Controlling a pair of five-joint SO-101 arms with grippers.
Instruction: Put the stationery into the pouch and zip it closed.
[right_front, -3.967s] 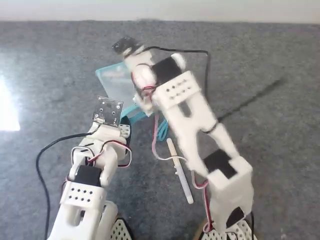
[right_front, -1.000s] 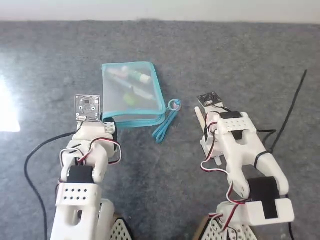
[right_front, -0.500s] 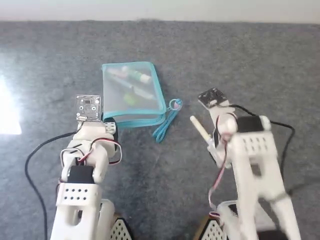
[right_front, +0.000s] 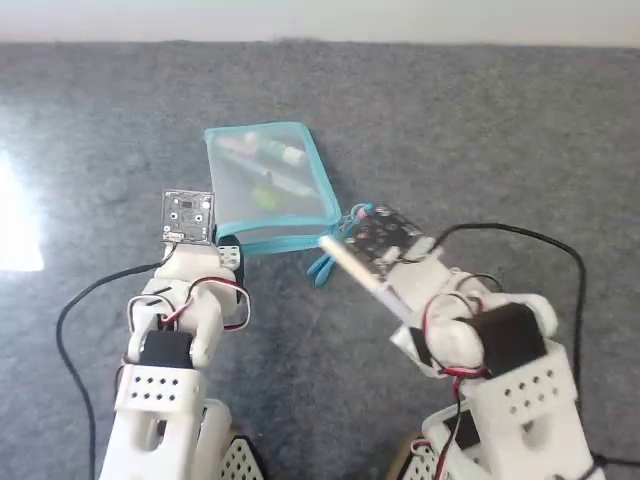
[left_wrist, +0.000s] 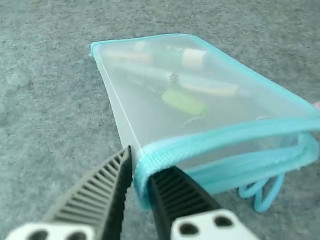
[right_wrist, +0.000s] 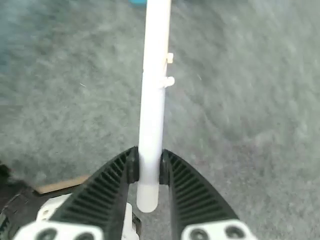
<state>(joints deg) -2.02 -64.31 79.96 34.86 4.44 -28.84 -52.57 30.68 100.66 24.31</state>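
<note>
Now: left gripper (left_wrist: 137, 169) pinches pouch (left_wrist: 165, 120) rim, likely steadying the mouth; right gripper (right_wrist: 148, 162) clamps pen (right_wrist: 155, 75), tip aimed toward the opening for insertion.

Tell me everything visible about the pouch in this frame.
The pouch is a translucent, soft plastic-looking rectangle edged with a teal zip band, lying on the grey table. Pens and a green item show through its wall. A teal cord loops from one corner. The left hand is shut on its near zip-edge corner.
</note>
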